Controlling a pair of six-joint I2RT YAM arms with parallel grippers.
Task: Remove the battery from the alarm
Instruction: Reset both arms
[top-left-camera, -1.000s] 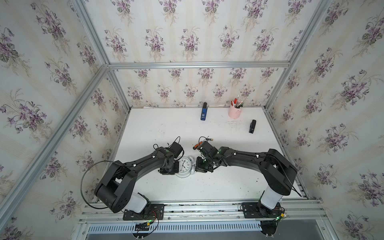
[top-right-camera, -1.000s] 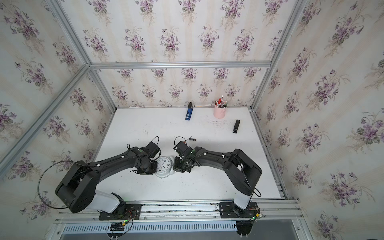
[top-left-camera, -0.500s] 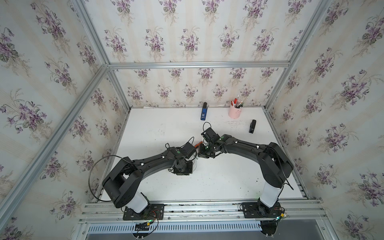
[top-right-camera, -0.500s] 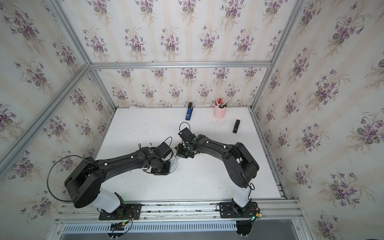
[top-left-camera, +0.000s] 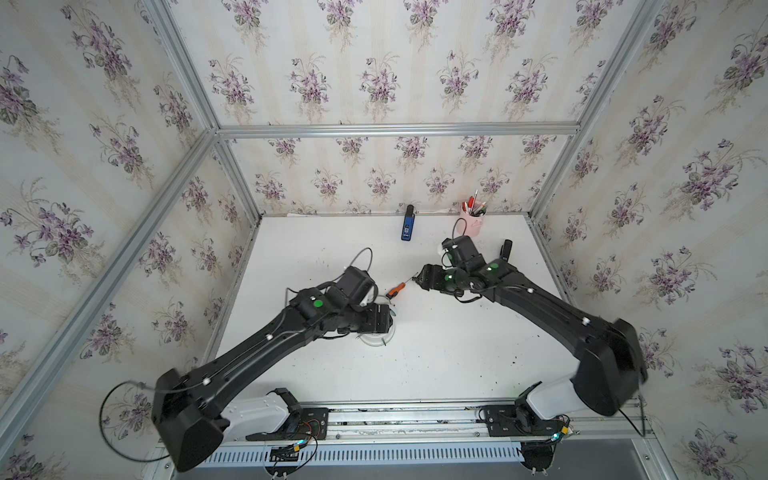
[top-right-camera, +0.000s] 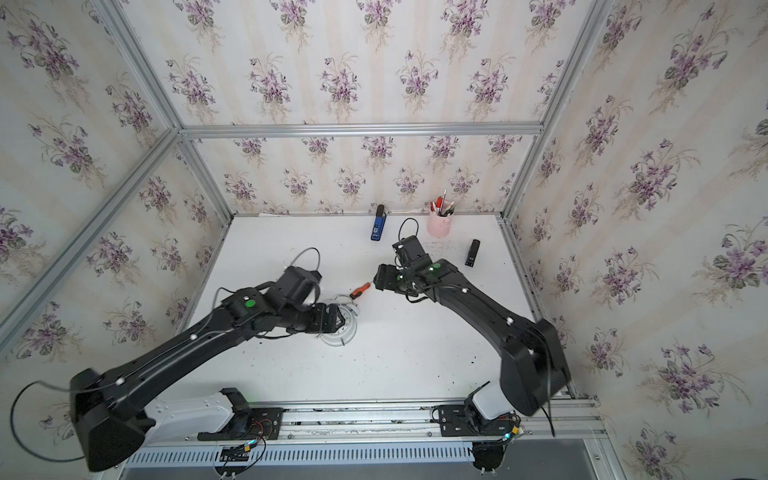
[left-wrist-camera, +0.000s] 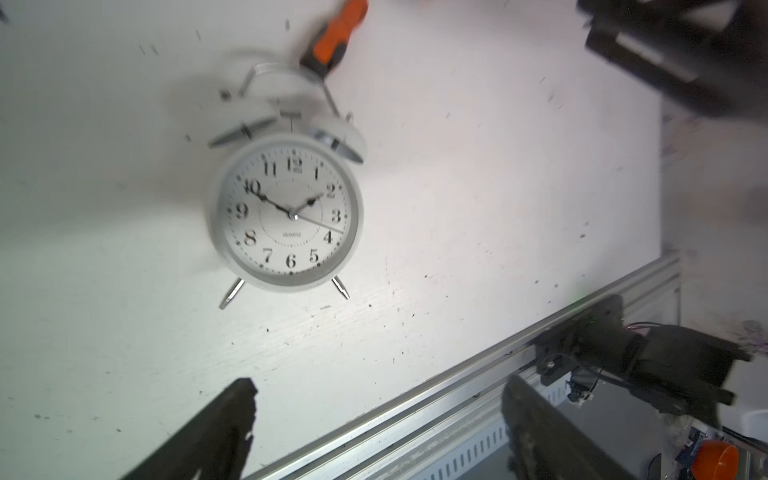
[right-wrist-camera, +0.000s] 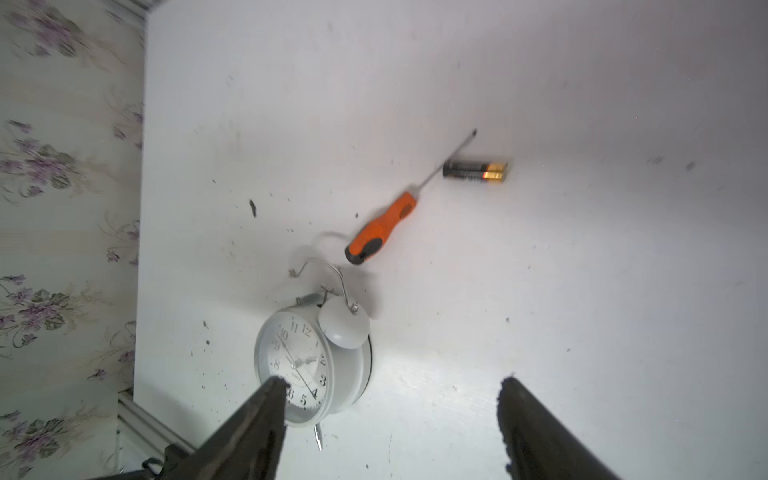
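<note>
The alarm (left-wrist-camera: 286, 216) lies on its back on the white table, dial up, and shows again in the right wrist view (right-wrist-camera: 299, 365). In both top views my left arm covers most of the alarm (top-left-camera: 376, 338) (top-right-camera: 345, 332). The battery (right-wrist-camera: 476, 170), black with a gold end, lies loose on the table beside the screwdriver's tip, well clear of the alarm. My left gripper (left-wrist-camera: 380, 388) (top-left-camera: 384, 318) hovers over the alarm, open and empty. My right gripper (right-wrist-camera: 392, 384) (top-left-camera: 424, 278) is open and empty above the screwdriver's tip, hiding the battery in the top views.
An orange-and-black screwdriver (right-wrist-camera: 382, 228) (top-left-camera: 395, 289) lies just beyond the alarm's handle. At the back stand a pink pen cup (top-left-camera: 471, 224), a blue device (top-left-camera: 408, 226) and a black block (top-left-camera: 505, 249). An aluminium rail (top-left-camera: 415, 411) runs along the table's front edge.
Both grippers have gone from shut to open. The right arm left the alarm and moved away toward the back right; the left gripper shifted from beside the alarm to over it.
</note>
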